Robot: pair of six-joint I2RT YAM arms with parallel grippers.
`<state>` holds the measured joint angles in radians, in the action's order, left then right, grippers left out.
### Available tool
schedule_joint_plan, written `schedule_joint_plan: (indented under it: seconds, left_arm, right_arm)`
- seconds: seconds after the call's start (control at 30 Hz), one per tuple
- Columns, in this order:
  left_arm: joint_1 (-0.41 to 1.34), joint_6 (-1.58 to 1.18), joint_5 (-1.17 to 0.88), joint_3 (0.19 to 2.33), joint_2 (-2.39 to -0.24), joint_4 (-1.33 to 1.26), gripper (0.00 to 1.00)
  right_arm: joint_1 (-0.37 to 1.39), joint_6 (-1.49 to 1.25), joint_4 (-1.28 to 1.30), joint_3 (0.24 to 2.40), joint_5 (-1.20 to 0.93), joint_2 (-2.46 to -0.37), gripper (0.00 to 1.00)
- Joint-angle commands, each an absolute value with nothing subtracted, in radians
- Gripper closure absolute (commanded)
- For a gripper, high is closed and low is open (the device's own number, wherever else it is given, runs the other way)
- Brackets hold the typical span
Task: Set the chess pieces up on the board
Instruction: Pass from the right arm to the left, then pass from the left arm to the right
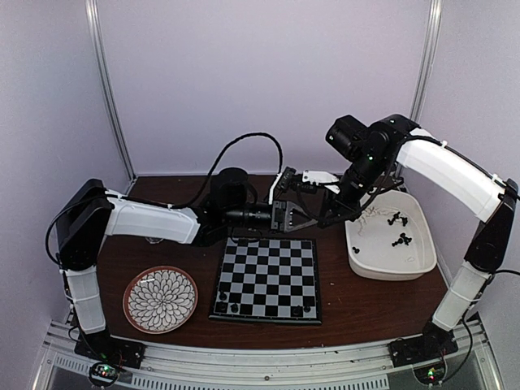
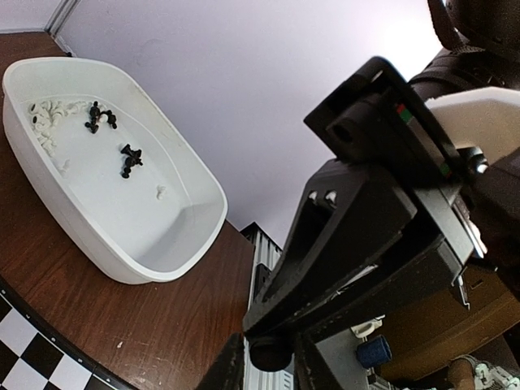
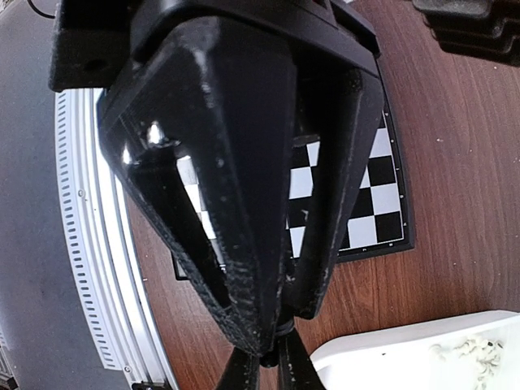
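The right hand (image 3: 270,366) is pinched tight together. The left hand (image 3: 276,325) meets it tip to tip above the far edge of the board (image 1: 268,276). I cannot tell if its fingers are together. A few black chess pieces (image 1: 236,308) stand on the board's near row. More lie in the white tub (image 1: 382,258).

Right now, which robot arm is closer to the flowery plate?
Left. The left arm stretches across just behind the flower-patterned plate, its base beside it. The right arm is on the other side of the chessboard, by the white tub.
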<state>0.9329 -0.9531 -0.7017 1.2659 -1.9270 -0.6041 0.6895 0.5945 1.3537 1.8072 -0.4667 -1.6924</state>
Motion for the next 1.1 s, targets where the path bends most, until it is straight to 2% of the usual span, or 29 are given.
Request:
schedule_joint_plan:
  seconds: [0.0,0.17,0.23,0.4,0.47,0.53,0.67,0.83,1.07]
  left_arm:
    - [0.935,-0.958,-0.738,1.293,-1.942,-0.650,0.80]
    - [0.931,-0.979,-0.744,1.292,-1.952,-0.682,0.89]
    - [0.922,-0.997,-0.742,1.285,-1.953,-0.710,0.91]
    - [0.882,-1.110,-0.710,1.236,-1.948,-0.874,0.93]
    - [0.866,-1.135,-0.689,1.220,-1.942,-0.914,0.93]
    - [0.861,-1.135,-0.672,1.213,-1.931,-0.930,0.93]
    - [0.859,-1.129,-0.653,1.227,-1.927,-0.934,0.93]
    - [0.858,-1.171,-0.608,1.217,-1.930,-1.028,0.93]
    - [0.860,-1.191,-0.564,1.217,-1.948,-1.099,0.93]
  right_arm:
    - [0.696,0.577,1.313,1.809,-0.459,-1.680,0.95]
    - [0.696,0.577,1.311,1.809,-0.470,-1.678,0.95]
    - [0.696,0.577,1.312,1.810,-0.472,-1.677,0.92]
    - [0.666,0.562,1.323,1.821,-0.499,-1.638,0.62]
    - [0.599,0.549,1.315,1.822,-0.603,-1.601,0.50]
    - [0.497,0.513,1.301,1.820,-0.748,-1.572,0.45]
    - [0.344,0.396,1.250,1.781,-1.012,-1.568,0.48]
    - [0.353,0.191,0.988,1.633,-1.115,-1.512,0.55]
    - [0.368,-0.096,0.797,1.620,-1.283,-1.614,0.59]
